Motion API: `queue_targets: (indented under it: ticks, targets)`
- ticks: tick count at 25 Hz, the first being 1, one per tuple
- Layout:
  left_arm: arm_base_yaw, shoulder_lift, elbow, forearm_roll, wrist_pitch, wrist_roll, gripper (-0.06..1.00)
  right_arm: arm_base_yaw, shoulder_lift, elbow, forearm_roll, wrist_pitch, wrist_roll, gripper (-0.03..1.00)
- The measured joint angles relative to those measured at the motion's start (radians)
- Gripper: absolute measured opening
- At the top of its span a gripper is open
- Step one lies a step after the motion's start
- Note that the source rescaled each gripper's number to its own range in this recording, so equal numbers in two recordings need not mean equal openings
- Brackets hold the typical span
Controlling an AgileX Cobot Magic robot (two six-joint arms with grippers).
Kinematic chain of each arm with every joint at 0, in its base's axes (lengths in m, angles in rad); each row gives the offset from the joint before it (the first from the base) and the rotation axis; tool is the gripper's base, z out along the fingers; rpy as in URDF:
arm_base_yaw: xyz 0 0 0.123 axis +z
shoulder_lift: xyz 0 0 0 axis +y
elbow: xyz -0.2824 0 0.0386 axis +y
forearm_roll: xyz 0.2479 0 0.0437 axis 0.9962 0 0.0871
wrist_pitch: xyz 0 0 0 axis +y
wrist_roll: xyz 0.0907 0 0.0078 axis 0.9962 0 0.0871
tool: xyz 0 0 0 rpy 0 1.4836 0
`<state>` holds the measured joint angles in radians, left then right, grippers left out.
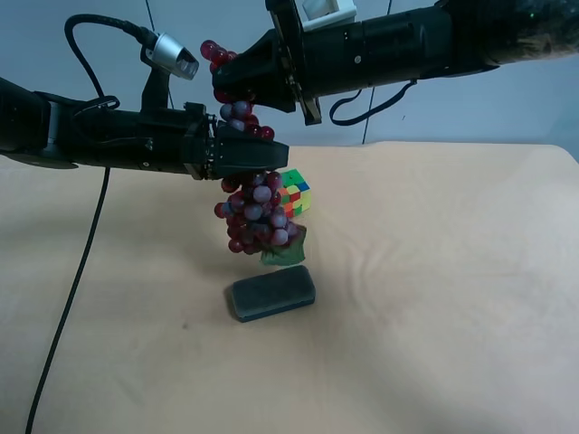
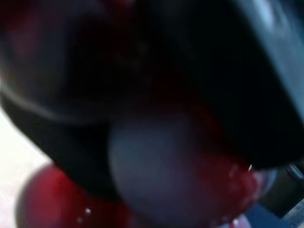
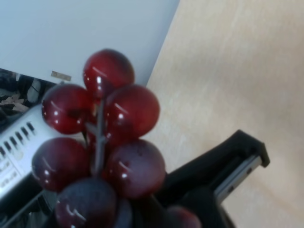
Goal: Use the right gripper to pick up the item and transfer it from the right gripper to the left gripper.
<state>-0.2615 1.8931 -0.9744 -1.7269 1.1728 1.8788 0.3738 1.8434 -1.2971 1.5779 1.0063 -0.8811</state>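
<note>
Grapes (image 1: 258, 212) are hung vertically, gripped at top by the right end effector (image 1: 240, 77); the left end effector (image 1: 270, 155) is set across the middle, closed.

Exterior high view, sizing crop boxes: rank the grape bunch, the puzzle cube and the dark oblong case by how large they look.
1. grape bunch (held up, likely nearer the camera)
2. dark oblong case
3. puzzle cube (partly hidden behind the bunch; visible part only)
</note>
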Motion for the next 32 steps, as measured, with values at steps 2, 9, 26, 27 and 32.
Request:
queue_targets:
  ticks: [2,9,26,27,32]
  targets:
    - [0.0,0.0,0.0,0.0,0.0,0.0,0.0,0.0,0.0,0.0,0.0,-0.001,-0.014,0.0]
    - [0.0,0.0,0.0,0.001,0.0,0.0,0.0,0.0,0.0,-0.001,-0.003,-0.002,-0.032,0.03]
    - [0.0,0.011,0.001,0.016,-0.01,-0.031,0.0,0.0,-0.098,-0.007,-0.334,-0.032,-0.022,1.0]
    - [0.0,0.011,0.001,0.015,-0.01,-0.034,0.0,0.0,-0.118,-0.007,-0.393,-0.037,-0.017,1.0]
    - [0.0,0.011,0.001,0.009,-0.01,-0.047,0.0,0.0,-0.233,-0.007,-0.729,-0.094,0.066,1.0]
